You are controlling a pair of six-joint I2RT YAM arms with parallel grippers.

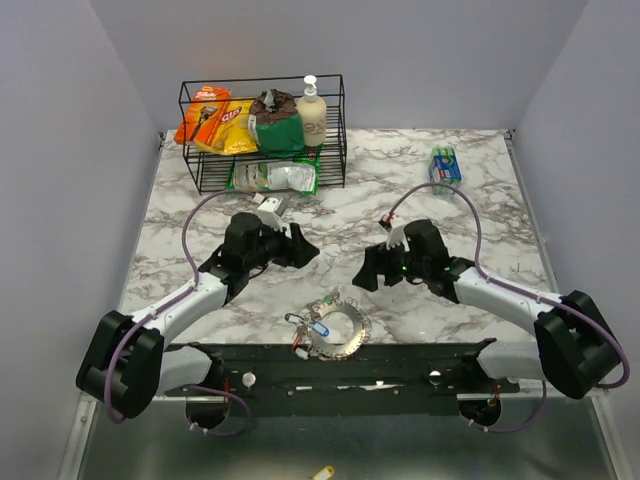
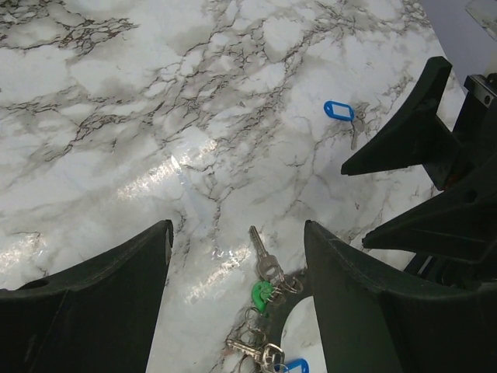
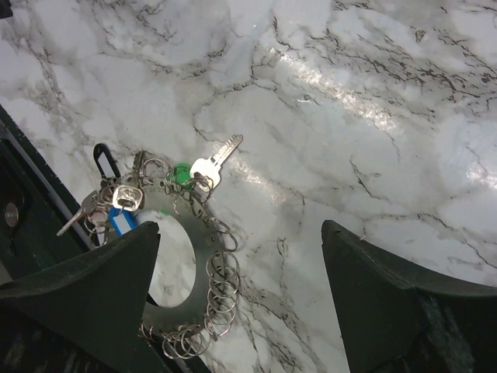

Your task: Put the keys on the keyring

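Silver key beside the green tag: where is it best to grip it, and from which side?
Grip the silver key by its blade, from above, closing across its narrow width. The blade lies flat and points away from the keyring, clear of the small rings crowding its head by the green tag.

Logged a white marble-patterned table top with grey veins point(image 1: 400, 200), glossy in both wrist views, enclosed by plain pale grey walls point(image 1: 60, 150). Found at far left a black wire two-shelf rack point(image 1: 333, 120) with, left to right on the upper shelf, an orange snack bag point(image 1: 203, 115), a yellow snack bag point(image 1: 237, 127), a dark green bag with crumpled brown top point(image 1: 277, 125) and a cream pump bottle point(image 1: 312, 113), plus a green-and-white pouch point(image 1: 275, 177) lying flat on the lower shelf. Noted the left arm's white-and-grey wrist camera just in front of the rack, a blue-green box point(image 1: 445, 166) well apart near the far right edge, and a small yellow item point(image 1: 322, 472) below the near edge.
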